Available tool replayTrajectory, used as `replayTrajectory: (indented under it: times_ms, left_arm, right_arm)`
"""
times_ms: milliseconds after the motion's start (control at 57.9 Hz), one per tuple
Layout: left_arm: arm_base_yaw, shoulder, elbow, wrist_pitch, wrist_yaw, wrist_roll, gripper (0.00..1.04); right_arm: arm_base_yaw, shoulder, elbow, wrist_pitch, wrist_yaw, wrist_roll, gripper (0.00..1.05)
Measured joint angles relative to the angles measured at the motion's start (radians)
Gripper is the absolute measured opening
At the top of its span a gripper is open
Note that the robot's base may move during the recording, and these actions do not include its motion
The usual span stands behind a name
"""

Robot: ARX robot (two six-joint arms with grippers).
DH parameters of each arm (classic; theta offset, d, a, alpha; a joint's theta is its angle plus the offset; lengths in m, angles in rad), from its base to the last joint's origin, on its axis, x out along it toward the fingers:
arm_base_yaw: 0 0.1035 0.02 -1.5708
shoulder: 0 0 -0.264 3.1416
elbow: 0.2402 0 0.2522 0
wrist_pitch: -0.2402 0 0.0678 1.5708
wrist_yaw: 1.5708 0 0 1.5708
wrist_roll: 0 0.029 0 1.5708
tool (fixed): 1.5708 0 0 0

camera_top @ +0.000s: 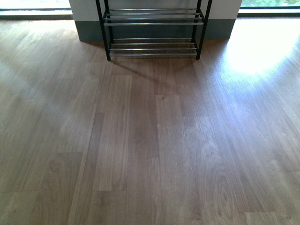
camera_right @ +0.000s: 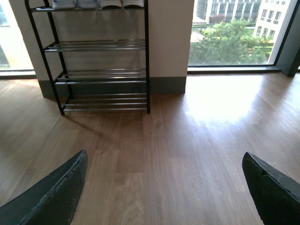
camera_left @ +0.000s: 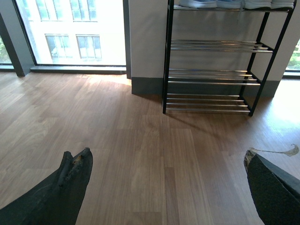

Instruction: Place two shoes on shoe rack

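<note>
Item: shoe rack (camera_top: 153, 29), black frame with thin silver bars, standing on the wooden floor (camera_top: 150, 140) against a white wall with a grey skirting (camera_right: 166, 84). In the front view we see only its two lowest tiers; the upper part is cut off by the frame edge, and neither arm appears there. Item: several shoes (camera_right: 97, 3), on the rack's top tier in both wrist views; we make out only white soles and a strip of pale upper, the rest being cropped, and we cannot tell laces, lining or side markings. The white shapes read as several soles side by side, and we cannot separate one shoe from another with confidence. Item: left gripper (camera_left: 164, 187), its two dark fingers (camera_left: 70, 183) spread wide apart over bare floor, holding nothing; a frayed scrap clings to the far finger's tip. Item: right gripper (camera_right: 164, 187), likewise spread wide with nothing between its fingers (camera_right: 61, 192), well short of the rack. Item: windows (camera_right: 234, 33), bright, either side of the wall.
</note>
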Motion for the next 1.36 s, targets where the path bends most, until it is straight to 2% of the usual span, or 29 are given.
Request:
replayTrajectory:
  times_ms: [1364]
  left_arm:
    - [0.000,0.000,0.000,0.000,0.000,0.000,0.95]
  right_arm:
    - [0.000,-0.002,0.000,0.000,0.000,0.000,0.96]
